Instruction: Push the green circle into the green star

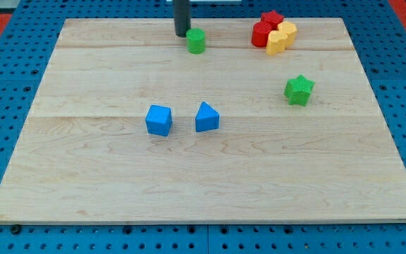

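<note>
Op: Near the view's top edge of the desk [83, 176], my tip [182, 34] sits just to the view's upper left of the green circle [197, 41], touching it or nearly so; I can't call contact from this angle. The tool is a bare rod, so there are no jaws to be apart or together, and it clamps nothing.

Obs: And the target?

Op: Green star [299, 89] lies well apart from the circle, toward the view's right and lower down. Nothing stands on the straight line between the two.

Obs: Other blocks?

Op: A red and yellow cluster [273, 32] at the view's top right: a red star at the back, another red block and two yellow ones, shapes unclear. Blue cube [158, 120] and blue triangle-like block [206, 117] sit mid-desk, out of the way.

Obs: Risks?

Op: My tip stands at the circle's upper left, so a straight shove likely sends it rightward and down toward the star (not along the top edge into the cluster). I judge I need not come round the circle first. An off-centre push on a round block could let it roll off the tip sideways. A glancing hit could also knock the star away.
</note>
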Controlling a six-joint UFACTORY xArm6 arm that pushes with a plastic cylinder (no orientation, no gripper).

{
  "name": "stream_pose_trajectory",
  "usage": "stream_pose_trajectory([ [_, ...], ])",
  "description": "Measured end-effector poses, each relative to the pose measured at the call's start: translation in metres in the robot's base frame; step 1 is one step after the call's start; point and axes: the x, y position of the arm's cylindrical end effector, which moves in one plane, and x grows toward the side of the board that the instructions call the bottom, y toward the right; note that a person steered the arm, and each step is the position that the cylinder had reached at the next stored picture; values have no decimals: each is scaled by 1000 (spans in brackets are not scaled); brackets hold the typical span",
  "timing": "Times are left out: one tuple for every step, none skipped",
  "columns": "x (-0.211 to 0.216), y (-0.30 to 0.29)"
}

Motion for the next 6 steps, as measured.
stream_pose_trajectory([
  [15,26],
  [49,30],
  [80,37],
  [99,48],
  [107,93],
  [122,120],
])
